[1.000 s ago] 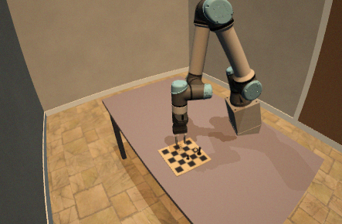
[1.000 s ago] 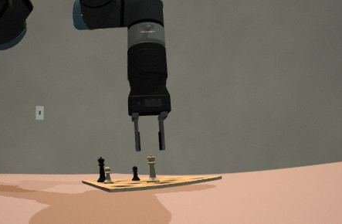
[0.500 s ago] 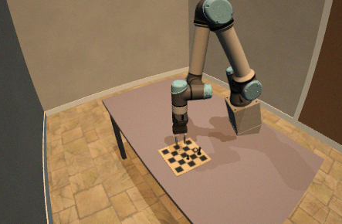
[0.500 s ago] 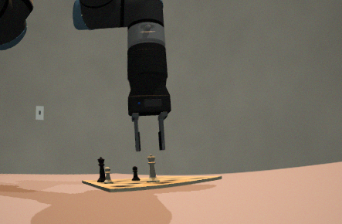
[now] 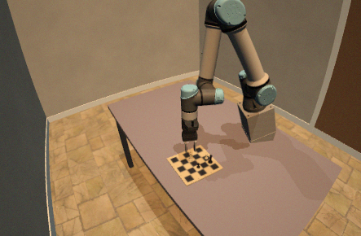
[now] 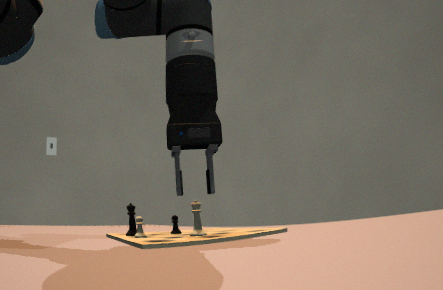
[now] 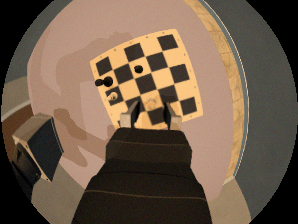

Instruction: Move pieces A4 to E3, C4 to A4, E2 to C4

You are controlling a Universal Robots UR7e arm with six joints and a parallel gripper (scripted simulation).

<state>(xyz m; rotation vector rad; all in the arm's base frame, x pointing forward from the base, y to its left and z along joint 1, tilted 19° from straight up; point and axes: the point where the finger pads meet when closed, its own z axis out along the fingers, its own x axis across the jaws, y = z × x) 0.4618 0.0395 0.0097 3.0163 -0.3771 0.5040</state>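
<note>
A small wooden chessboard [image 5: 189, 178] [image 6: 249, 231] [image 7: 176, 72] lies on the table. A tall white piece [image 6: 197, 218] [image 7: 153, 102] stands near the board's far edge. A black pawn [image 5: 198, 166] [image 6: 175, 224] [image 7: 139, 68] stands near the middle. A white pawn [image 5: 205, 157] [image 6: 139, 226] [image 7: 113, 95] and a tall black piece [image 5: 210, 158] [image 6: 131, 219] [image 7: 101, 83] stand close together at one side. My gripper [image 5: 190, 150] [image 6: 194, 192] [image 7: 151, 108] is open and empty. It points straight down, with its fingertips a little above the top of the tall white piece.
The pink table [image 5: 256, 179] carries the arm's grey base block [image 5: 257, 122] [image 7: 41, 145] behind the board. The table's front-left edge runs close to the board. A stone-tiled floor lies below.
</note>
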